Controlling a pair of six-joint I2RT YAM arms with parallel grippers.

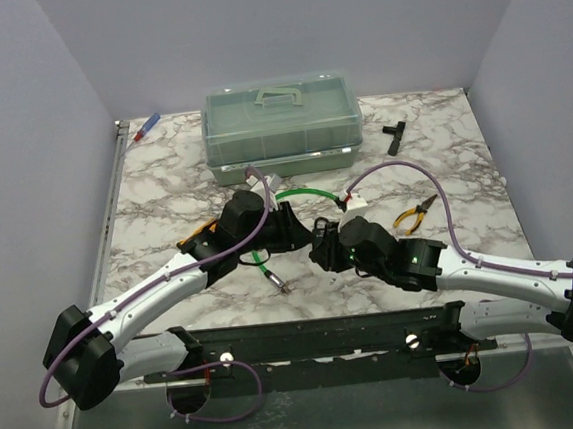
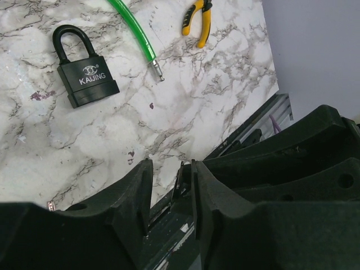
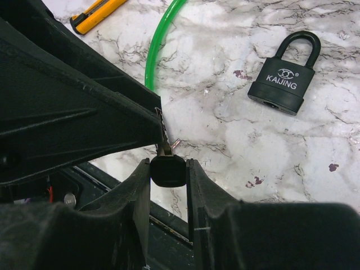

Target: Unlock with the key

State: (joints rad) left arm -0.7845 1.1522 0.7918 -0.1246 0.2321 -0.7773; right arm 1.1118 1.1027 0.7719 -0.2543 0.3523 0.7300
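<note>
The key (image 3: 167,170) has a black head that sits between the fingers of my right gripper (image 3: 167,162), which is shut on it. Its silver blade (image 3: 163,138) points up along one finger of my left gripper. In the left wrist view the blade (image 2: 182,179) shows edge-on in the gap of my left gripper (image 2: 169,163), whose jaws stand apart. The black KAIJING padlock (image 2: 87,79) lies flat on the marble with its shackle closed, and also shows in the right wrist view (image 3: 281,84). In the top view both grippers (image 1: 313,234) meet at the table's middle.
A green cable (image 1: 300,191) curves beside the padlock, with its metal end (image 2: 156,72) near it. Yellow pliers (image 1: 414,213) lie to the right. A black T-shaped tool (image 1: 395,135) and a translucent green box (image 1: 280,120) are at the back. A pen (image 1: 147,128) lies at the back left.
</note>
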